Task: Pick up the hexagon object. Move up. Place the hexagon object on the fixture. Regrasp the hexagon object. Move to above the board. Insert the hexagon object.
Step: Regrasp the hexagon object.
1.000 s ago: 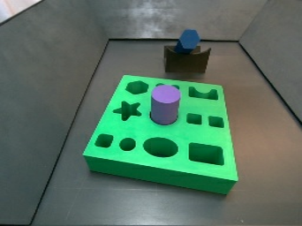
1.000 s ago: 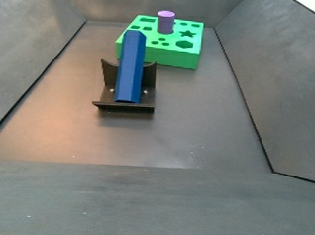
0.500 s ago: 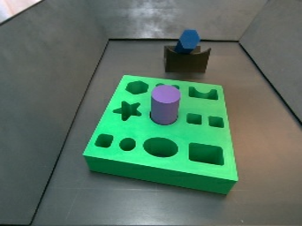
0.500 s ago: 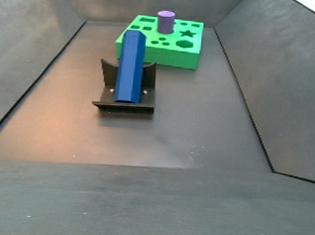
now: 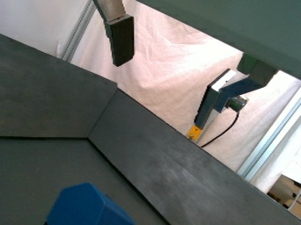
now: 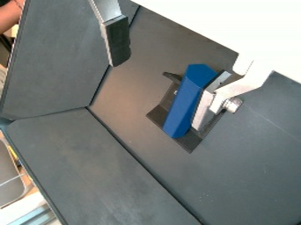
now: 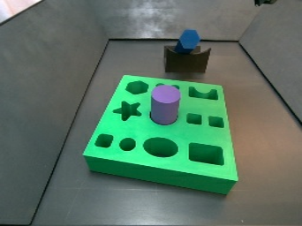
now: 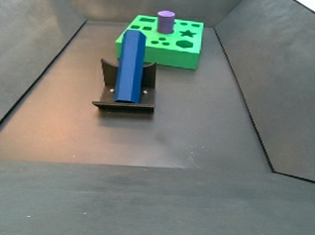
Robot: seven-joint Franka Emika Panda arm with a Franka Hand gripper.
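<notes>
Above the dark olive-brown notched fixture (image 6: 188, 123) my gripper (image 6: 177, 61) hangs well clear, its silver fingers (image 6: 118, 39) spread wide and empty. The long bright blue hexagon bar (image 6: 185, 101) leans in the fixture's notch, long axis tilted steeply up, lying between and below the fingers in a wrist view. In both side views the gripper is out of frame, so I judge height poorly. The green board (image 8: 171, 46) with its purple cylinder (image 8: 165, 20) sits beyond the fixture.

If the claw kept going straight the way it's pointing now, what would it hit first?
Probably the blue bar resting on the dark fixture: in a wrist view it lies ahead of the open claw, between the finger lines. Depth is unclear.
</notes>
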